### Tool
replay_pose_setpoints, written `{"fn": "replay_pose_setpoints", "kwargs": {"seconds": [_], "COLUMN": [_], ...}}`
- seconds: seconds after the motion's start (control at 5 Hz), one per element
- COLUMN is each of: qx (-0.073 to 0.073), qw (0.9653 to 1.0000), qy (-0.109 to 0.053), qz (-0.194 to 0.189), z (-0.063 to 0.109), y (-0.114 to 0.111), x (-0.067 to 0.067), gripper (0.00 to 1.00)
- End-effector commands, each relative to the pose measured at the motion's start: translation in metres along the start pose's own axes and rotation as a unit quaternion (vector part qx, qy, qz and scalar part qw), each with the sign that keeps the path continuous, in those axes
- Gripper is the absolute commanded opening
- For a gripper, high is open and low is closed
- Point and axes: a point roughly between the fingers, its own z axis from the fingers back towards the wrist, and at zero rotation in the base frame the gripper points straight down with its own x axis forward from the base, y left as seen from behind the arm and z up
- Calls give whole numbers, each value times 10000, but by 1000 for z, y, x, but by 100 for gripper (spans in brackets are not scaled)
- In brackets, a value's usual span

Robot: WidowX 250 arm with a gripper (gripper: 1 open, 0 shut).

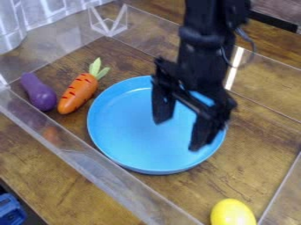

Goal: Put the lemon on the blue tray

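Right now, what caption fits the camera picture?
Open gripper above the blue tray, lemon near the bottom edge.

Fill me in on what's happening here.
A robot arm has its open, unloaded hand over the blue tray. The job is to put the lemon on it, but the lemon lies off the tray. The carrot and eggplant sit on the other side.
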Motion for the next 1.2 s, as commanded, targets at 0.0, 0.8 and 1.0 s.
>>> {"fn": "replay_pose_setpoints", "kwargs": {"seconds": [0.0,0.8,1.0], "qx": [121,67,52], "qw": [9974,9990,9985], "qy": [-265,-321,-311], "qz": [-656,-299,-438], "z": [-6,-17,-28], "y": [-16,-30,-37], "x": [3,-5,-7], "gripper": [100,100,100]}}
